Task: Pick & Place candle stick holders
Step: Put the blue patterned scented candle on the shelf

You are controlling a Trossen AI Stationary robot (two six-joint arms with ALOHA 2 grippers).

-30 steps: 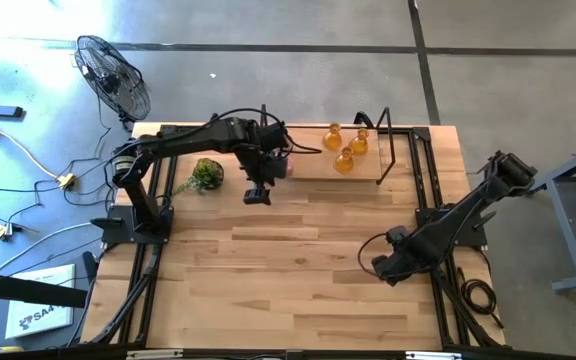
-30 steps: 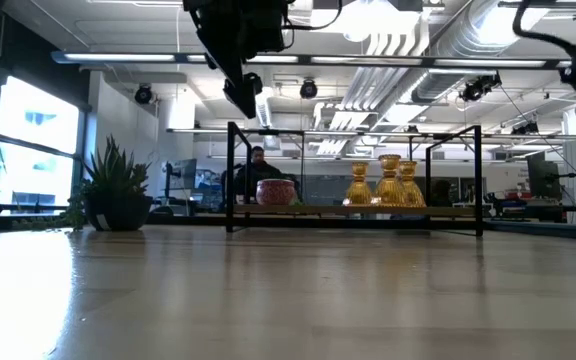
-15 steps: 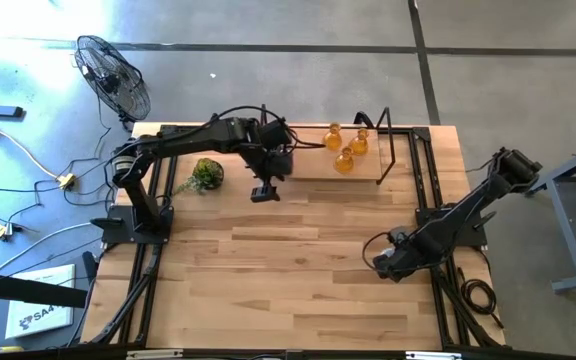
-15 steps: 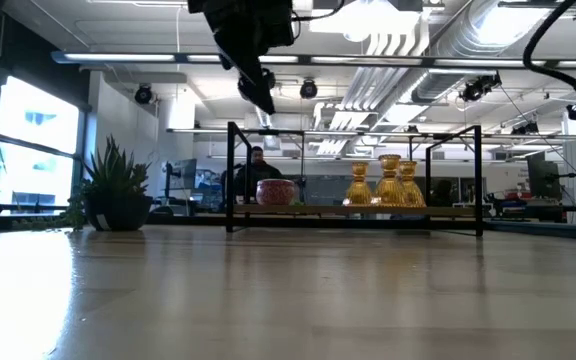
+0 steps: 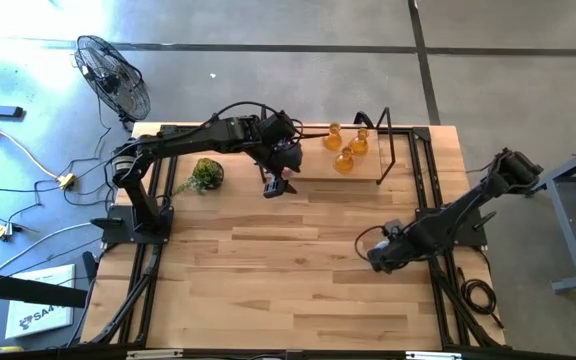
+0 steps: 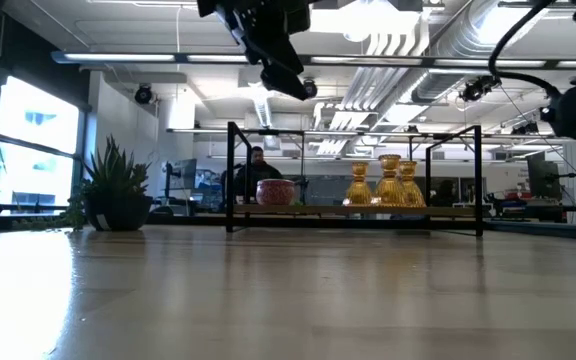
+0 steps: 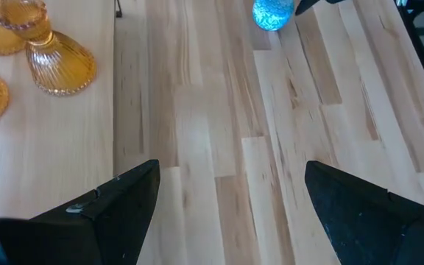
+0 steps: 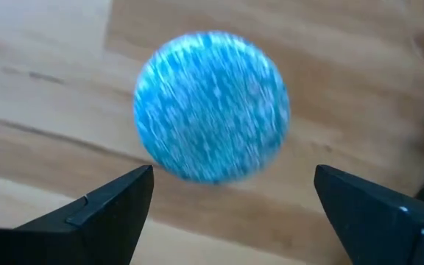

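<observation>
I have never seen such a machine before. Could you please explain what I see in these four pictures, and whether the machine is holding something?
It is a robot with two dark arms at a wooden table. Each arm ends in a two-finger end effector.

One picture looks straight down from above, one looks level across the table, and two come from small cameras on the arms' wrists.

On a raised shelf at the far edge stand three amber candle stick holders; the level view also shows a pink holder there. A small green potted plant stands near the left arm's base.

The left end effector hangs open above the table, holding nothing. The right end effector is open above a light blue holder, not yet gripping it.
</observation>
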